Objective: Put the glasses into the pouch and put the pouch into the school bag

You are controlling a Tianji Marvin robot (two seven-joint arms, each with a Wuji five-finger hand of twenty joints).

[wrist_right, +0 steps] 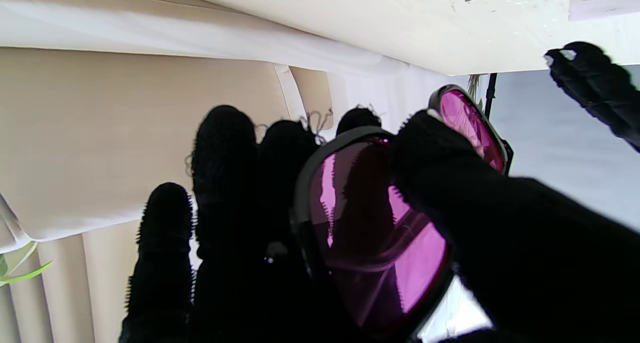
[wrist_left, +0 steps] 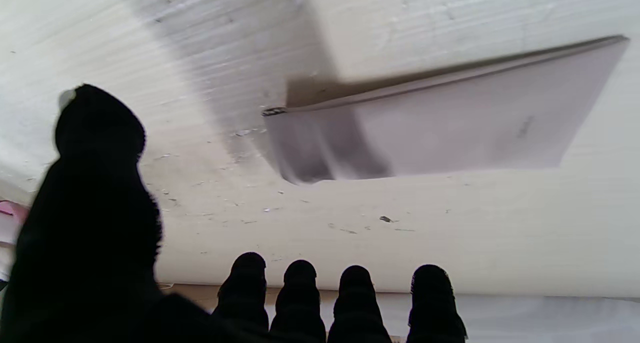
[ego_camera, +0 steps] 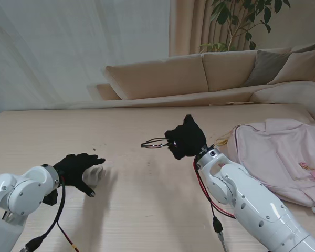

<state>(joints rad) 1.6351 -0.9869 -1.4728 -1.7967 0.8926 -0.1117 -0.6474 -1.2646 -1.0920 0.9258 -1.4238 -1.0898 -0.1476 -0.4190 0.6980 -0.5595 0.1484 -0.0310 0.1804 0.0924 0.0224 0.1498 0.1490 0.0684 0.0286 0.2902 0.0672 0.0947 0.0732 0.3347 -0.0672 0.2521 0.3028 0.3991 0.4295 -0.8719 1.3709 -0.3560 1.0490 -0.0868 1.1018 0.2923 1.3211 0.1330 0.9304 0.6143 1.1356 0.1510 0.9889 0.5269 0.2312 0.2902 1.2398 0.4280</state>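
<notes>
Right robot hand (ego_camera: 187,138): closed on glasses (ego_camera: 155,143), raised off desk (ego_camera: 147,184) near centre; pink lenses sit betw. thumb and fingers (wrist_right: 225,148) in wrist view. Left robot hand (ego_camera: 79,170): fingers spread, holds nothing, low over pouch (wrist_left: 450,123), which lies flat on desk at left. Pink school bag (ego_camera: 283,157) lies at right, well apart from pouch.

Black-gloved right hand (ego_camera: 187,137) holds black-framed glasses (wrist_right: 380,233) with magenta lenses; beside it, a pale pink school bag (ego_camera: 283,157); pouch (wrist_left: 450,128) pale lilac-grey.
</notes>
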